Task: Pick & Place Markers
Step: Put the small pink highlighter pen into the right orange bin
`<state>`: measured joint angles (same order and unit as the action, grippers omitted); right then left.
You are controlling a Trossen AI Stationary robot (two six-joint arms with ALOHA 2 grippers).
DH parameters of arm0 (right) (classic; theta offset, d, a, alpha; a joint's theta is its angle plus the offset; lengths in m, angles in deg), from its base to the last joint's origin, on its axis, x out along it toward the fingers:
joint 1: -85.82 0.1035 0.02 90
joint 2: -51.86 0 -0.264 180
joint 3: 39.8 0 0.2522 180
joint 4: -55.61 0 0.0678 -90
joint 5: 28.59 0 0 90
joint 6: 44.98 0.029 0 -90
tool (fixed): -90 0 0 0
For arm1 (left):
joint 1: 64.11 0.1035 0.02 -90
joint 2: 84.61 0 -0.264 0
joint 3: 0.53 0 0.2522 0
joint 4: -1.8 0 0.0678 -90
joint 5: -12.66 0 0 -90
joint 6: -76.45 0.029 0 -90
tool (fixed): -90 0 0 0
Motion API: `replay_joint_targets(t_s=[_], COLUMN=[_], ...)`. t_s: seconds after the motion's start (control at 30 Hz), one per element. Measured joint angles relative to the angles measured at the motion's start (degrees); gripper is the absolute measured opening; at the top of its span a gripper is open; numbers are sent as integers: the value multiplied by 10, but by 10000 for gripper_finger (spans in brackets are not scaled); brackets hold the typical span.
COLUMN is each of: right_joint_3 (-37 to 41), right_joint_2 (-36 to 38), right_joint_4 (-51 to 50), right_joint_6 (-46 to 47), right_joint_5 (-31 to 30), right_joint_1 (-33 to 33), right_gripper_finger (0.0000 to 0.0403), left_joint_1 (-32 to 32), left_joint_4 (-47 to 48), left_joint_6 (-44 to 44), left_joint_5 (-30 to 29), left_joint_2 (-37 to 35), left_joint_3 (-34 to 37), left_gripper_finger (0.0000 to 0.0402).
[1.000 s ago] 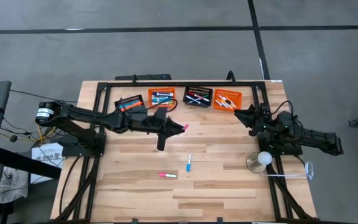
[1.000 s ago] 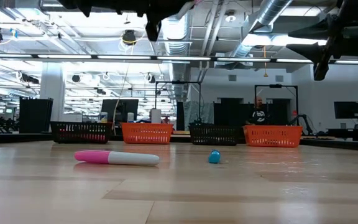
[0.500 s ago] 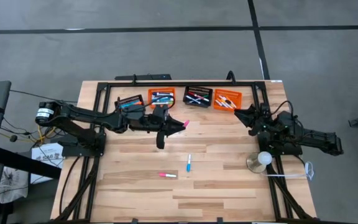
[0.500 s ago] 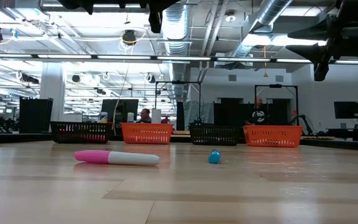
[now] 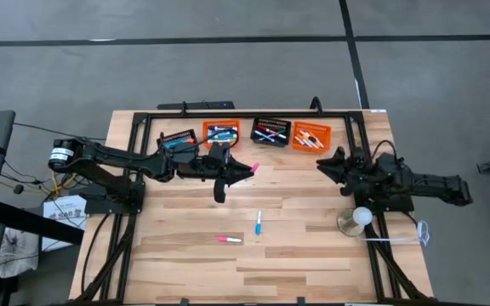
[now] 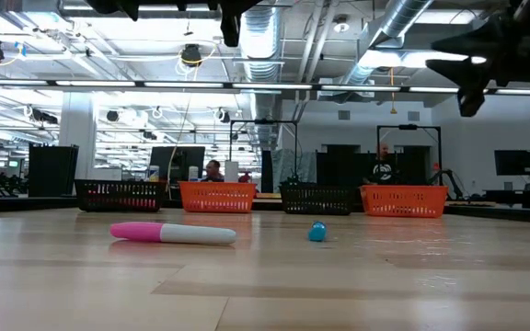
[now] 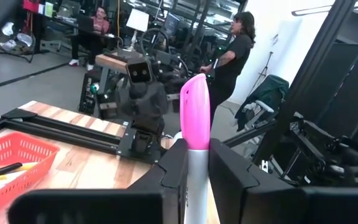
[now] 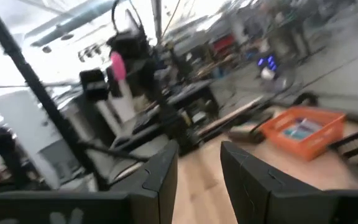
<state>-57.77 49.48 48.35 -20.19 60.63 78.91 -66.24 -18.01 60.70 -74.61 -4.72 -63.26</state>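
Item, left gripper (image 5: pixel 235 170): raised above the table (image 5: pixel 313 255), just in front of the row of baskets; fingers (image 7: pixel 174 163) clamped on a pink-capped marker (image 7: pixel 195 118). Held marker: white barrel pinched between the two fingers, pink cap standing clear beyond the fingertips; its long axis is mostly upright, cap at the top.

Item, right gripper (image 5: pixel 322 163): held over the right part of the table near the rightmost orange basket (image 5: pixel 310 135); fingers (image 8: pixel 160 177) apart, nothing between them.

Item, pink marker on table (image 5: pixel 229 240): lying flat toward the front, long axis left to right, pink end at the left.

Item, blue marker on table (image 5: pixel 259 223): lying flat just right of the pink one, apart from it, long axis front to back, blue cap at the near end.

Item, baskets: four in a row along the far edge, black (image 5: pixel 177 139), orange (image 5: pixel 221 133), black (image 5: pixel 271 132), orange; markers lie in each.

Item, person (image 7: pixel 232 59): standing in the room beyond the table.
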Motion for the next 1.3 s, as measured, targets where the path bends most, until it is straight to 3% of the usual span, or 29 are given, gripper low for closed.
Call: replay_joint_targets(t_s=[0.1,0.3,0.67,1.07,1.3], right_joint_3=[0,-7,-152,-296,-345], right_joint_2=[-39,-179,-463,-648,-722], right_joint_4=[26,200,263,275,333], right_joint_6=[7,-33,-81,-103,-103], right_joint_5=[-8,-41,-49,23,39], right_joint_1=[30,83,87,90,96], right_gripper_finger=[113,113,118,230,244], left_joint_1=[1,8,19,19,19], left_joint_4=[-5,-12,-15,-17,-21], left_joint_6=[0,0,-2,0,0], left_joint_5=[-5,-23,-23,-25,-25], left_joint_2=[0,0,0,0,0], left_joint_3=[0,0,0,0,0], left_gripper_finger=[51,51,51,51,51])
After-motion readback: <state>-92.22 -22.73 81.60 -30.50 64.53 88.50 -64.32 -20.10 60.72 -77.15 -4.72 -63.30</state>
